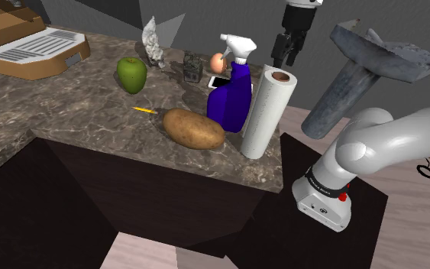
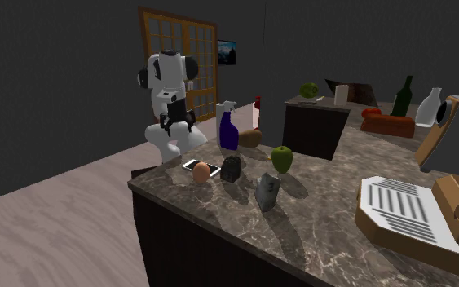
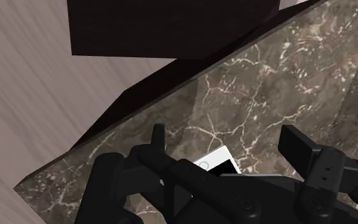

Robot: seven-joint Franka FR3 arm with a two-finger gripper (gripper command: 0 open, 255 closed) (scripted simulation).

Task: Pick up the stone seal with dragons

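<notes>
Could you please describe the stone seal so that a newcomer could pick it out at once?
On the dark marbled countertop, look in the shoulder view just up and left of the purple spray bottle. There, between the pale grey figurine and the brown egg, stands the stone seal: a small, dark, blocky lump, far darker than anything beside it.

Dark grey walls are standing around me; pale plank floor is running toward a far wooden glazed door, beside my marble counter.
</notes>
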